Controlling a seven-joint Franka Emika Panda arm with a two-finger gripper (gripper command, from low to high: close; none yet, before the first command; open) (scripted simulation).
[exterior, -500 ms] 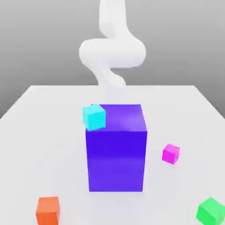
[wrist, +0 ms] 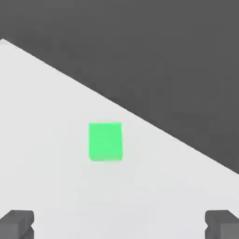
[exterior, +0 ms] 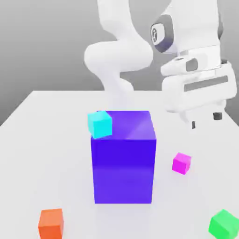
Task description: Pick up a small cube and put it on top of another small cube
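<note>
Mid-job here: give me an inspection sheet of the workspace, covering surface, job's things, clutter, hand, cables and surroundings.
Surface: white table, plain.
Job's things: pink cube on the table, beside the block at the exterior view's right; its partner cube is not settled by the pictures.
Clutter: large blue-violet block; cyan cube on its top, at a near corner; orange cube and green cube on the table.
Hand: hand above the table, open, holding nothing.
Cables: nothing seen.
Surroundings: white arm, grey backdrop.
</note>
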